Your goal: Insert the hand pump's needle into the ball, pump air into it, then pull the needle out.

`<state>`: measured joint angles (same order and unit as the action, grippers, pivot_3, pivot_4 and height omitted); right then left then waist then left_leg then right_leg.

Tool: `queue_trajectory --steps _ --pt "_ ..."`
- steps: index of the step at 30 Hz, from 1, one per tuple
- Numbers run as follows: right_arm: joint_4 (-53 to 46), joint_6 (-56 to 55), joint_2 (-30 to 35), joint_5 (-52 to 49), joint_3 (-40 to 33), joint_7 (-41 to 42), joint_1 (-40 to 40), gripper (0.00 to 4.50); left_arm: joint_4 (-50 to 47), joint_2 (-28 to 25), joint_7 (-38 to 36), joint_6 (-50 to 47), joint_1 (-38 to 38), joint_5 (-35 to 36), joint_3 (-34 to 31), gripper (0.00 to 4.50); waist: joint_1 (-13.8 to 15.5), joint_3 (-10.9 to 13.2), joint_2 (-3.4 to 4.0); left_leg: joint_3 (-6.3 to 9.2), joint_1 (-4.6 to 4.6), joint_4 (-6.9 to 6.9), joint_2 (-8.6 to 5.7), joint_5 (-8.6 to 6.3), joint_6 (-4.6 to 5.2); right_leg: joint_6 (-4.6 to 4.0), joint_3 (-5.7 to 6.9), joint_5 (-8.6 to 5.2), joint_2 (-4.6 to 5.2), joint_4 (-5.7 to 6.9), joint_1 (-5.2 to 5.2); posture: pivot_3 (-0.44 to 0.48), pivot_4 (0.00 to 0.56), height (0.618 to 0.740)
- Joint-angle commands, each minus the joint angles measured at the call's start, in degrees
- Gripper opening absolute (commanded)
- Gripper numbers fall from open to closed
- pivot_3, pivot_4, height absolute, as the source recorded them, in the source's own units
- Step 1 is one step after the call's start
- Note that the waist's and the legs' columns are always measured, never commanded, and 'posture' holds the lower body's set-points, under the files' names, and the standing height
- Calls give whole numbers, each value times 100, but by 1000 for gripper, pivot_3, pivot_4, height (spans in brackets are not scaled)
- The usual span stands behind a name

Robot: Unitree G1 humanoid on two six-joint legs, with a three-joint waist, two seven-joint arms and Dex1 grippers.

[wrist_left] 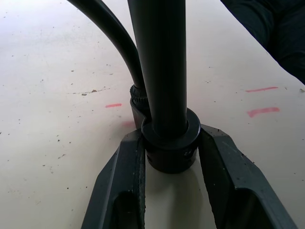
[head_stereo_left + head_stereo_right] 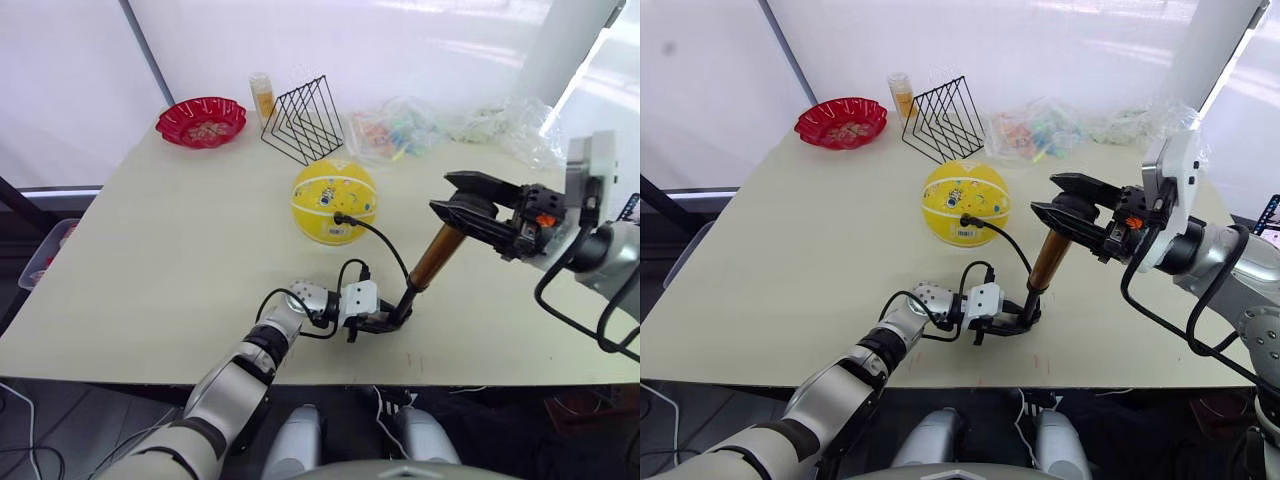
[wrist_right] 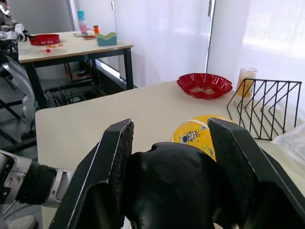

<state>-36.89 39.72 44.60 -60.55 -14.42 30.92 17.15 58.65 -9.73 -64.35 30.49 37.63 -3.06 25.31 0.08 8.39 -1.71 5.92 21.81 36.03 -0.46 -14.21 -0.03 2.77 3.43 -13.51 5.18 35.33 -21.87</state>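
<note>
Hand pump [image 2: 436,257] is seen standing tilted on the pale table [image 2: 150,270], near the front edge, held at both ends. Its long axis runs from the black base cap at the lower end, resting on the tabletop, up and towards the robot's right to the black handle at the top. The gold tube leans away from the left arm and towards the right arm.

The base cap is clamped between the two black fingers [image 1: 121,186] of the left gripper [image 2: 385,322], which lies low on the table surface and is closed around the cap from both sides. The handle is enclosed between the fingers of the right gripper [image 2: 470,210], which is held above the table to the right of the ball; in the right wrist view the black handle [image 3: 176,186] is seen filling the gap between the two fingers [image 3: 112,167], with both pads pressed against it.

A thin black hose [image 2: 385,240] is seen leaving the base of the pump, rising in an arc and ending at a small black fitting on the near side of the ball [image 2: 333,202]. The needle [image 2: 340,217] itself cannot be made out beyond that fitting, which is touching the ball's surface.

The yellow ball is round and rests on the table beyond the pump. Behind it stand a black wire rack [image 2: 303,122], a red bowl [image 2: 201,121] and a small jar [image 2: 262,98], with clear plastic bags [image 2: 400,128] to the right.
</note>
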Motion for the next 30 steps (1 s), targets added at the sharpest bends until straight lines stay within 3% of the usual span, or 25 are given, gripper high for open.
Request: queue_trajectory --steps 1,5,17,22,30 --pt "91 -48 -43 605 372 26 -422 2008 889 -487 146 -570 -467 -818 374 1113 -3 -6 -9 1 -1 0 2 0 0 -1 0 0 -2 0 0 0 150 737" --pt "196 -255 -134 1142 890 216 -771 2008 870 -510 151 -565 -486 -811 372 1113 -12 -17 -14 -1 -5 0 7 0 -1 -1 -4 -1 -2 0 2 0 150 737" --pt "1309 -1705 -1291 2962 2146 434 -1577 2008 810 -518 186 -573 -555 -793 359 1113 -30 -41 -31 8 -7 -9 10 -1 -1 -2 -24 -1 -1 -8 9 0 150 737" --pt "1384 -1870 -1384 3207 2178 623 -1639 2008 816 -496 203 -575 -536 -799 363 1113 -45 -45 -23 10 -7 -9 10 -1 -1 -2 -27 -1 -1 -8 11 0 150 737" --pt "866 -1592 -1327 2765 1546 591 -1308 2008 840 -475 230 -579 -504 -804 364 1113 -41 -38 -15 12 -6 -8 9 -1 -1 -2 -23 -1 -1 -8 10 0 150 737"
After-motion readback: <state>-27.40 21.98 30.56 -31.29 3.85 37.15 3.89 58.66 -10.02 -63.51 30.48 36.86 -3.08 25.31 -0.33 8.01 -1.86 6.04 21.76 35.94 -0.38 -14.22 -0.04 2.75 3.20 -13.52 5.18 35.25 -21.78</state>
